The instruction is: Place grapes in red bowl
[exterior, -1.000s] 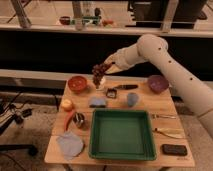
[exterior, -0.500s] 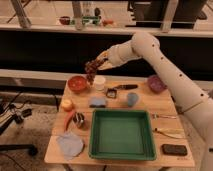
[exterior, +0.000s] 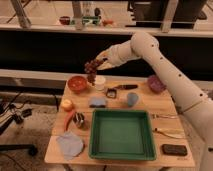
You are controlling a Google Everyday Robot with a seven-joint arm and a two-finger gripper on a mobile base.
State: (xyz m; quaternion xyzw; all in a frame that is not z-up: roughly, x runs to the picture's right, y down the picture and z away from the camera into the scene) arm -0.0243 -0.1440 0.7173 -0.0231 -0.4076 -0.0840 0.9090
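Wooden tabletop [exterior: 167, 104] holds several containers. At its back left sits the red bowl [exterior: 77, 83], its inside in plain view, and it looks empty. A white cup [exterior: 99, 83] stands just beside it on the right. A purple bowl [exterior: 156, 83] sits well apart at the back right. A green tray [exterior: 95, 142] lies front and centre. The gripper [exterior: 101, 62] hangs above the back left, clamped on the grapes [exterior: 91, 69], which dangle in the air over the gap between red bowl and white cup, touching neither. Near the tray lie a blue cup [exterior: 131, 99], a blue sponge [exterior: 98, 102], an orange fruit [exterior: 66, 104], a red pepper [exterior: 70, 119], a grey cloth [exterior: 70, 144] and a black block [exterior: 174, 149].
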